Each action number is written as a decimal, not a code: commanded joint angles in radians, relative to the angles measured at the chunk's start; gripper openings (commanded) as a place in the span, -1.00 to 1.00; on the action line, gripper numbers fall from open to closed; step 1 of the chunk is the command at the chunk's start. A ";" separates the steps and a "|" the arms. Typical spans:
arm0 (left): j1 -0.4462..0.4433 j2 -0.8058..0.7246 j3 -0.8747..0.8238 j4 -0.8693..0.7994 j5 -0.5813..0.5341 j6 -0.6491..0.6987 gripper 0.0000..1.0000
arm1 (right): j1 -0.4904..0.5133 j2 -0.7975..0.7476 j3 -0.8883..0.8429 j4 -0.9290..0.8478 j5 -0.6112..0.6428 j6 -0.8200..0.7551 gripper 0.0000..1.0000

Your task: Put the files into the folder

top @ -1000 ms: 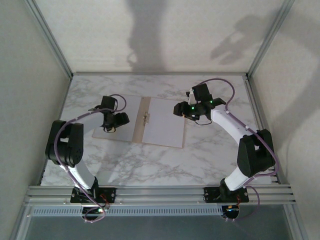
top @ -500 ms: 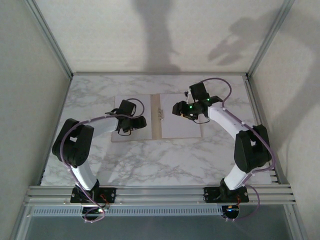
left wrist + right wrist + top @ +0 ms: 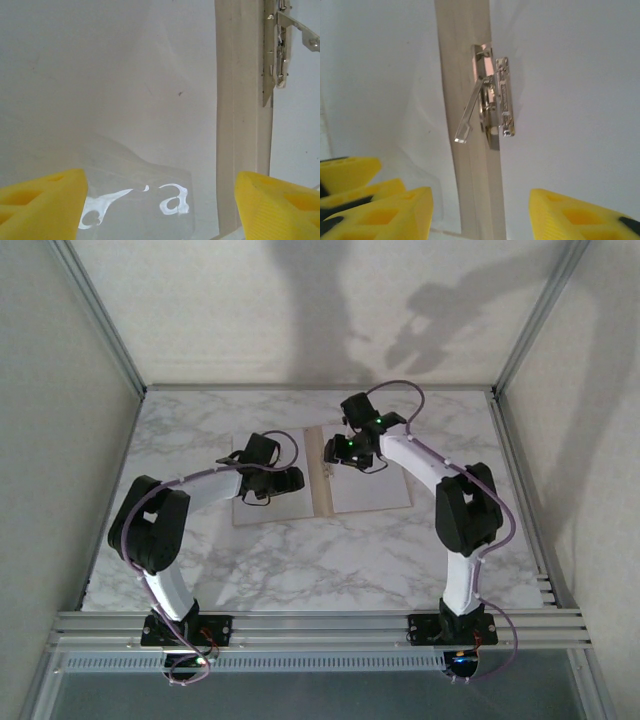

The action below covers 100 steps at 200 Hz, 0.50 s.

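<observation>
Tan cardboard shows as the spine of the folder (image 3: 324,502), which lies open and flat on the marbled surface (image 3: 300,570), a little toward 12 o'clock from the middle. White files (image 3: 375,488) cover the half at 3 o'clock of the spine, lying square with that flap. The half at 9 o'clock is pale too. Whether it is another sheet or the bare flap cannot be told from above. In the left wrist view it carries a glossy, creased patch.

The metal clip (image 3: 492,100) sits on the spine, and in the right wrist view its thin lever stands tilted up and away from the clip body.

The left pincer (image 3: 161,202) hangs over the 9 o'clock half, just beside the spine. Its yellow fingers (image 3: 42,200) are spread wide and grip nothing. Whether they touch the pale sheet below cannot be told.

The right pincer (image 3: 481,212) is over the spine toward its 12 o'clock end. Its jaws stand moderately apart, one finger on either side of the tan strip, and they hold nothing. The clip lies just ahead of the fingertips.

From above, the left arm arches in from 7 o'clock and the right arm from 5 o'clock.
</observation>
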 commanded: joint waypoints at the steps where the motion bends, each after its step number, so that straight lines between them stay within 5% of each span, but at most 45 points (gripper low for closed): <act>1: 0.022 -0.047 0.010 -0.048 0.004 0.026 0.54 | 0.027 0.054 0.077 -0.090 0.103 -0.005 0.07; 100: 0.119 -0.080 -0.040 -0.117 -0.097 0.059 0.44 | 0.100 0.244 0.338 -0.240 0.235 -0.042 -0.09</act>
